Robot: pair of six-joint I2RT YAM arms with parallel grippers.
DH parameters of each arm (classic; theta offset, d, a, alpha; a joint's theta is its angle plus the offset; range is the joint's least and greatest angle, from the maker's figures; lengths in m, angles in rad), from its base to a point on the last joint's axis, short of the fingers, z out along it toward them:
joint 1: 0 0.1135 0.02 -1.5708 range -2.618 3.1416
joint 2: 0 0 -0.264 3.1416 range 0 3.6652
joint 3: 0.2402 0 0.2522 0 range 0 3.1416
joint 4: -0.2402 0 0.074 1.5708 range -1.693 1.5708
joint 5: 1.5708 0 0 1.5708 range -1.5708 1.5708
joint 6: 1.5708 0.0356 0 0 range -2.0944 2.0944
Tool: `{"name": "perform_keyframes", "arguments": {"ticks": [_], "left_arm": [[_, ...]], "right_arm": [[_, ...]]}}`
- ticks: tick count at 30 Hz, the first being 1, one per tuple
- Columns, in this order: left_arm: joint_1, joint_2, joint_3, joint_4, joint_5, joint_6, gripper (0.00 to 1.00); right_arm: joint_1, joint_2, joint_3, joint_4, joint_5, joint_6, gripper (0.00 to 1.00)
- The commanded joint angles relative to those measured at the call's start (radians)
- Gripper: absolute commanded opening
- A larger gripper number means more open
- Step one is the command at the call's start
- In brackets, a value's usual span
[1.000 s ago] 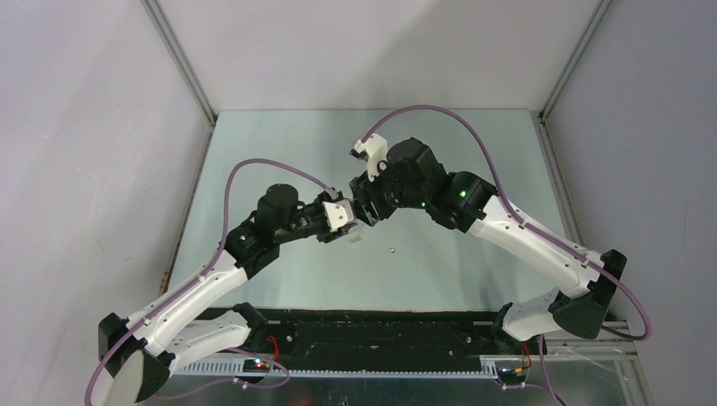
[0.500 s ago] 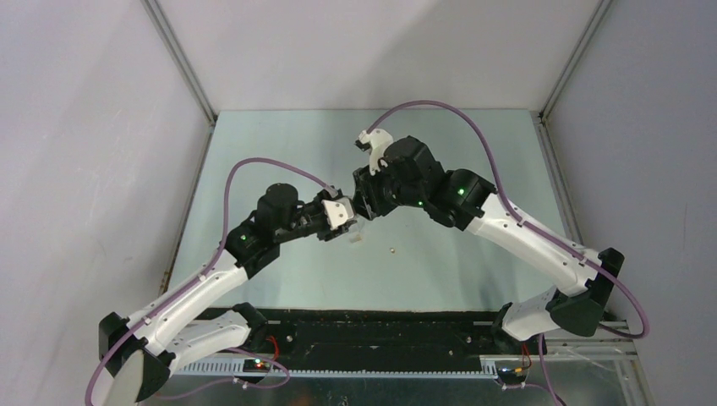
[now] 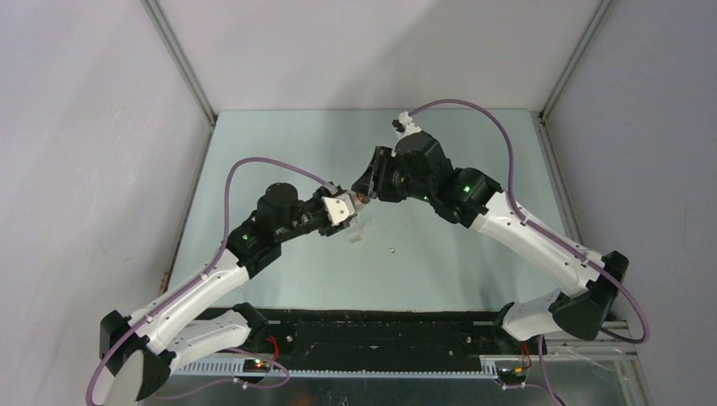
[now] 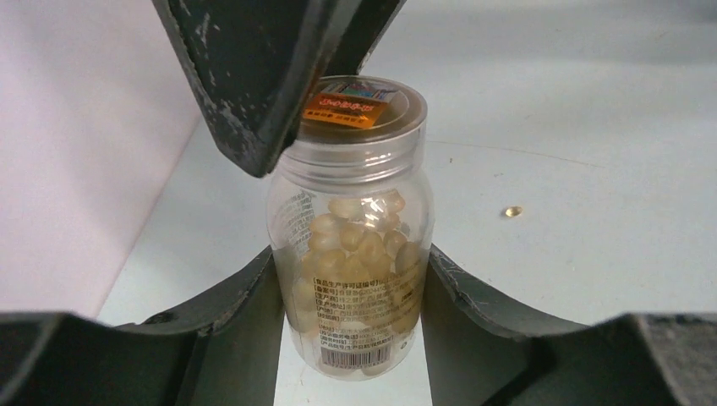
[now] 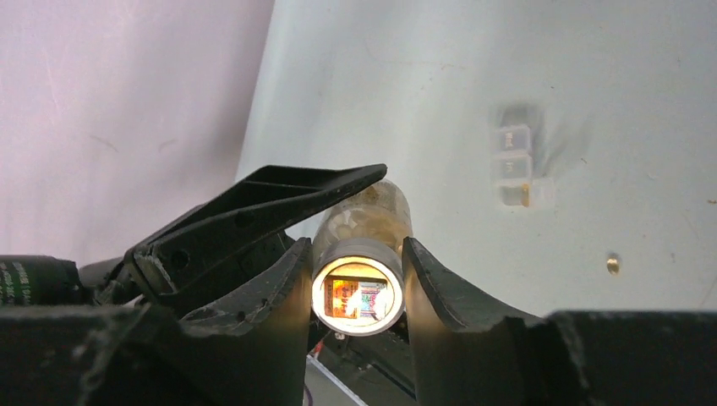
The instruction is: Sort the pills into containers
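My left gripper (image 4: 351, 283) is shut on a small clear bottle (image 4: 351, 245) full of pale yellowish pills and holds it above the table. My right gripper (image 5: 357, 271) is shut on the bottle's cap (image 5: 357, 296), one finger on each side. In the top view the two grippers meet at mid-table, left (image 3: 342, 211) and right (image 3: 365, 190). The white translucent pill box (image 5: 516, 169) lies on the table, also seen in the top view (image 3: 357, 238). One loose pill (image 3: 392, 249) lies to its right; it also shows in the left wrist view (image 4: 510, 211) and the right wrist view (image 5: 613, 265).
The pale green table (image 3: 279, 152) is closed in by grey walls on the left, back and right. A black rail (image 3: 380, 330) runs along the near edge between the arm bases. Purple cables (image 3: 254, 165) arch over both arms.
My right wrist has turned about the cap and its arm has moved a little toward the back. The left arm and the bottle have stayed in place.
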Motion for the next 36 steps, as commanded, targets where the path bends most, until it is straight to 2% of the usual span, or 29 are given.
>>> {"name": "perform_keyframes", "arguments": {"ticks": [1,2,4,6,10,13,15,20,25,28,30,33,34,35,36], "left_arm": [[-0.014,-0.033,0.002,0.058,0.045,0.001,0.00],[-0.014,-0.032,0.002,0.057,0.044,0.001,0.00],[-0.015,-0.032,0.001,0.059,0.040,0.000,0.00],[-0.014,-0.031,0.001,0.062,0.038,-0.005,0.00],[-0.015,-0.030,0.002,0.065,0.035,-0.006,0.00],[-0.015,-0.027,0.004,0.061,0.034,-0.007,0.00],[-0.015,-0.027,0.005,0.061,0.033,-0.006,0.00],[-0.015,-0.021,0.007,0.066,0.029,-0.015,0.00],[-0.015,-0.019,0.007,0.073,0.029,-0.025,0.01],[-0.015,-0.023,0.004,0.079,0.029,-0.031,0.03],[-0.015,-0.028,-0.001,0.085,0.028,-0.036,0.05],[-0.014,-0.036,-0.013,0.102,0.030,-0.050,0.09],[-0.014,-0.041,-0.015,0.108,0.030,-0.054,0.14],[-0.015,-0.043,-0.019,0.109,0.024,-0.064,0.17],[-0.014,-0.047,-0.023,0.126,0.021,-0.070,0.26]], "right_arm": [[-0.052,-0.049,-0.009,0.098,0.087,0.000,0.20],[-0.057,-0.058,-0.028,0.105,0.080,-0.012,0.44],[-0.065,-0.083,-0.052,0.112,0.064,-0.053,0.69],[-0.074,-0.106,-0.074,0.121,0.036,-0.119,0.78],[-0.089,-0.118,-0.083,0.111,-0.089,-0.296,0.84],[-0.085,-0.118,-0.077,0.088,-0.198,-0.428,0.86],[-0.078,-0.119,-0.073,0.081,-0.226,-0.456,0.87],[-0.059,-0.074,-0.054,0.079,-0.270,-0.381,0.87],[-0.001,-0.020,-0.038,0.086,-0.229,-0.346,0.87],[0.013,0.006,-0.021,0.070,-0.185,-0.320,0.83],[0.015,0.017,-0.020,0.067,-0.169,-0.302,0.78],[0.015,0.018,-0.035,0.103,-0.176,-0.290,0.62],[0.013,0.016,-0.045,0.119,-0.175,-0.289,0.53],[0.011,0.012,-0.051,0.127,-0.170,-0.284,0.49],[0.006,0.008,-0.061,0.138,-0.163,-0.280,0.42]]}}
